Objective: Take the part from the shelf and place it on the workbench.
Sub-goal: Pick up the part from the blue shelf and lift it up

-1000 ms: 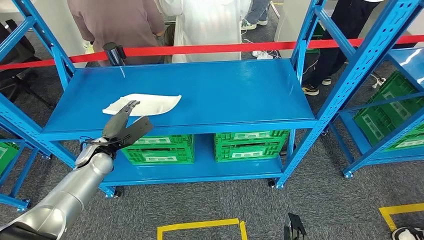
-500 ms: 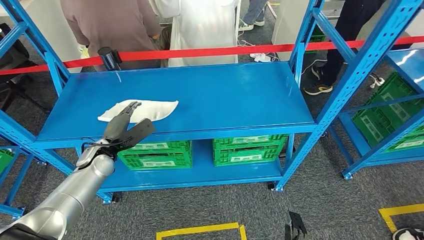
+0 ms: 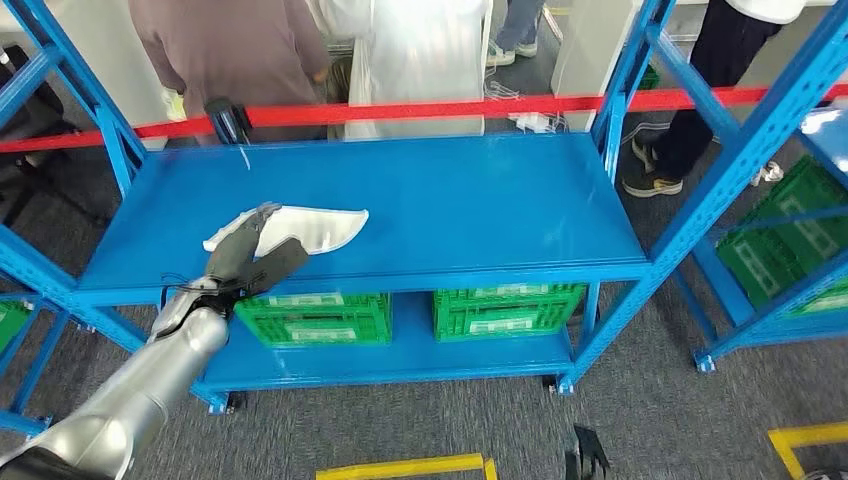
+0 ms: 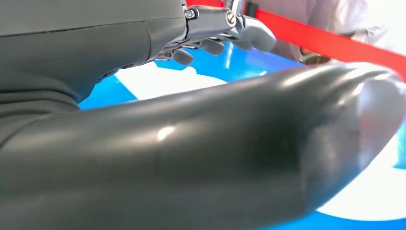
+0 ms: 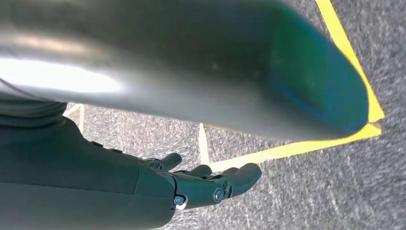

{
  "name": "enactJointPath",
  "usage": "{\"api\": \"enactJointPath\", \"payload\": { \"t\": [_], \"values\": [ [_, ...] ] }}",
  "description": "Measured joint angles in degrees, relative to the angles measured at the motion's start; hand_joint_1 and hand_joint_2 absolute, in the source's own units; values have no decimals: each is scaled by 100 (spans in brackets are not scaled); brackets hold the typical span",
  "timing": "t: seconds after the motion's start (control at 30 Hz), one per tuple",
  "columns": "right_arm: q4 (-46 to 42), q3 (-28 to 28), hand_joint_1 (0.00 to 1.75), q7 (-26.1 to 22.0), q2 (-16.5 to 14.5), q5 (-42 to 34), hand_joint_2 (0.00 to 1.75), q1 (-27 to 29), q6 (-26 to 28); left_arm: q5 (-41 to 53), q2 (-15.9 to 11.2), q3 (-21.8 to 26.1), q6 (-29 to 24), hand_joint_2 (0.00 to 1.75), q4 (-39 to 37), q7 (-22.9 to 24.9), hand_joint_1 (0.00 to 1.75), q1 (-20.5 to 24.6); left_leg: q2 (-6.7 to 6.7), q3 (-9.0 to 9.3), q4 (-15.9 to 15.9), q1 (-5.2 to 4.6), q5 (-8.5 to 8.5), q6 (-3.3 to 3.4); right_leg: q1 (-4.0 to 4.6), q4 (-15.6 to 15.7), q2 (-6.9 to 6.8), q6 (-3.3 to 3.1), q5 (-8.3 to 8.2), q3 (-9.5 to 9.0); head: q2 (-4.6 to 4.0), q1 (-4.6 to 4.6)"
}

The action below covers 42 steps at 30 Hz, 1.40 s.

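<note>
The part [image 3: 300, 226] is a flat white curved piece lying on the left half of the blue shelf top [image 3: 450, 200]. My left hand [image 3: 250, 255] reaches in from the front edge of the shelf, open, with its fingers [image 3: 262, 215] spread over the near left end of the part. I cannot tell whether they touch it. In the left wrist view the thumb [image 4: 239, 143] looms large, the fingers [image 4: 225, 28] stretch above the white part [image 4: 167, 81]. My right hand [image 5: 206, 184] hangs low over the carpet, its fingers loosely extended and holding nothing.
Two stacks of green crates [image 3: 310, 315] [image 3: 510, 310] sit on the lower shelf. Blue uprights [image 3: 625, 75] frame the rack, and a second rack with green crates [image 3: 800, 240] stands to the right. Behind a red barrier tape [image 3: 430, 108] stand several people. Yellow tape [image 3: 400, 467] marks the floor.
The whole picture has shifted a little, so the camera moved. My left hand stays stretched over the near left end of the part, still open.
</note>
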<state>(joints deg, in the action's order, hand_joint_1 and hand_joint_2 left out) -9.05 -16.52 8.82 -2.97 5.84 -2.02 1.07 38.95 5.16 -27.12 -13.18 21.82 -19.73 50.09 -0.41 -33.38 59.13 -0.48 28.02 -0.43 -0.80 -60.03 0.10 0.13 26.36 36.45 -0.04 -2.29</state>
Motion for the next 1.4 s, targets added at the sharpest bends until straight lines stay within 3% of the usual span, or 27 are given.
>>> {"api": "enactJointPath", "payload": {
  "t": [0.07,0.13,0.2,0.23,0.27,0.3,0.33,0.4,0.43,0.47,0.6,0.63,0.73,0.77,0.83,0.97,1.03,1.4],
  "values": [
    [0,0,0,-2,-5,0,0,6,0,0,-1,-1,-1,0,16,-1,0,3,3,12,9,3,43,-68,-21,30,4,-69,10,-46,0,8],
    [0,0,0,-6,-10,0,0,2,0,0,-4,-1,-3,0,31,-3,0,20,7,-138,356,12,227,-136,-51,70,1,-136,32,-122,0,46],
    [0,0,0,-7,-9,0,0,-2,0,0,-7,-2,-3,0,28,-4,0,15,11,-554,1133,42,522,-187,-57,76,-1,-170,79,-175,0,79],
    [0,0,0,-5,-9,0,0,-1,0,0,-8,-3,-3,0,24,-2,0,-2,12,-768,1474,59,605,-204,-58,75,2,-174,104,-198,0,78],
    [0,0,0,-5,-9,0,0,3,0,0,-10,-4,-2,0,20,0,0,-21,12,-908,1648,72,583,-213,-60,75,9,-169,131,-228,0,79],
    [0,0,0,-4,-9,0,0,7,0,0,-12,-4,-2,0,16,2,0,-32,13,-927,1578,82,435,-216,-63,74,18,-159,161,-268,0,79],
    [0,0,0,-3,-9,0,0,10,0,0,-14,-5,-2,0,14,4,0,-32,13,-832,1285,87,193,-210,-67,74,26,-143,195,-318,0,79],
    [0,0,0,-4,-9,0,0,8,0,-1,-25,-5,-2,0,13,3,0,-13,14,-486,460,77,-248,-182,-68,74,35,-91,275,-416,0,82],
    [0,0,0,-5,-8,0,0,2,0,-2,-27,-5,-2,0,13,2,0,-2,13,-351,176,67,-338,-156,-63,75,36,-57,304,-441,0,81],
    [0,0,0,-4,-8,0,0,-3,0,-2,-30,-6,-2,0,12,2,0,1,11,-278,27,55,-344,-127,-56,81,37,-22,324,-452,0,75],
    [-2,0,0,-1,-10,-6,0,-1,-1,68,-32,-31,14,0,14,59,0,6,-3,-204,-52,45,-289,9,-60,108,23,102,314,-480,0,42],
    [-2,-1,0,1,-10,-13,0,-2,0,163,-26,-70,41,0,7,128,0,15,-11,-176,-72,49,-291,22,-55,96,18,71,296,-490,0,31],
    [-2,-5,0,4,-5,-38,0,-24,14,486,5,-274,120,0,-48,349,0,-11,-36,-151,-73,25,-260,33,-41,143,12,-121,287,-550,0,6],
    [-2,-7,0,4,-3,-42,0,-29,17,531,9,-332,125,0,-66,383,0,-31,-37,-153,-68,19,-250,46,-42,181,11,-139,309,-573,0,4],
    [-2,-8,0,6,-2,-44,0,-25,16,577,13,-419,136,0,-102,434,0,-53,-35,-159,-62,8,-238,65,-50,243,10,-97,338,-606,0,2],
    [-2,-10,0,5,-2,-27,0,-19,13,765,9,-599,253,0,-200,577,0,-67,-32,-161,-53,-1,-231,75,-70,282,10,69,343,-627,0,2],
    [-2,-11,0,1,-2,-5,0,-19,3,877,1,-701,324,0,-258,639,0,-78,-32,-160,-52,0,-232,75,-71,288,10,107,341,-630,0,2],
    [-2,-33,0,9,-2,17,0,-19,17,1213,-43,-1172,608,0,-453,652,0,-111,-30,-146,-68,13,-243,60,-59,278,10,126,341,-629,0,4]
  ]
}}
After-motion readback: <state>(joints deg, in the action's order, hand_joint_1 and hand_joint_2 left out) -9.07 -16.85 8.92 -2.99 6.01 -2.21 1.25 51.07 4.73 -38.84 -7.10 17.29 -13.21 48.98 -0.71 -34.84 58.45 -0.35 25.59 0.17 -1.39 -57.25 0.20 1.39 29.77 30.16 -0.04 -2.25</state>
